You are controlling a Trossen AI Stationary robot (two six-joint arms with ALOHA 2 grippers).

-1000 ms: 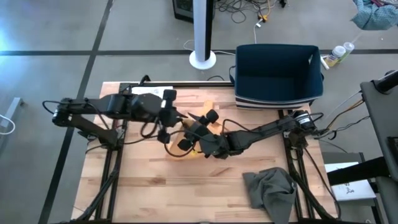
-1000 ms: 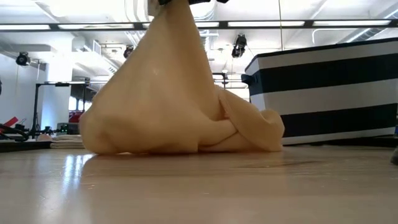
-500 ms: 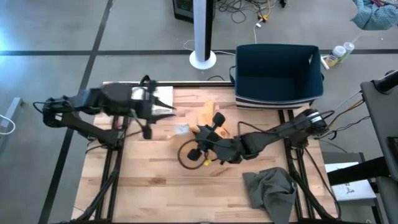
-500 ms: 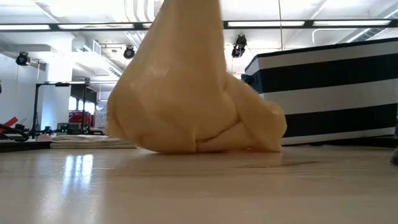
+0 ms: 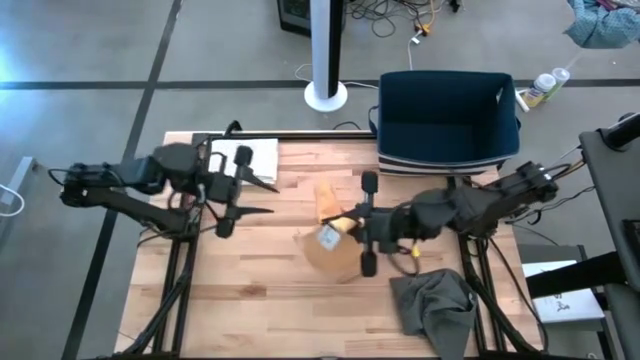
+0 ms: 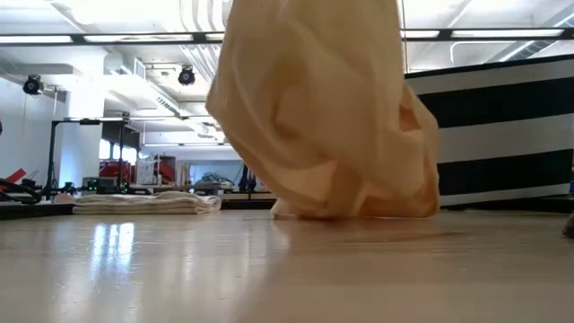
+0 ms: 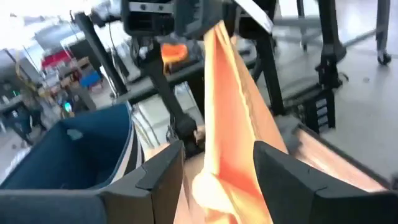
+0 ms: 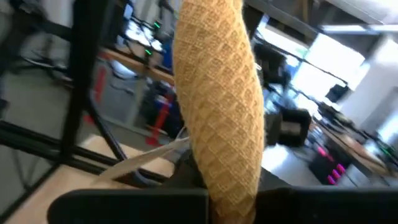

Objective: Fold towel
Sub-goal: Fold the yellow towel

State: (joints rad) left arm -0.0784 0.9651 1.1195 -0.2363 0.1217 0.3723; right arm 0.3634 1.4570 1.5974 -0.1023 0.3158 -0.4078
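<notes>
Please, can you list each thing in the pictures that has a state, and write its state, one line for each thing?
Yellow towel: unfolded, hanging bunched from the right gripper, lower end on the table.
Right gripper: shut on the yellow towel.
Left gripper: open, empty, apart from the towel.
White towel: folded flat at the table's far left corner.
Grey towel: crumpled near the right edge.
Blue bin: upright, open at top.

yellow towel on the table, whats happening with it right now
The right hand is shut on the yellow towel and holds it up so it hangs, with its lower end bunched on the wooden table. The left hand is open and off to the side, holding nothing. A grey cloth lies near the table's corner, untouched.
</notes>
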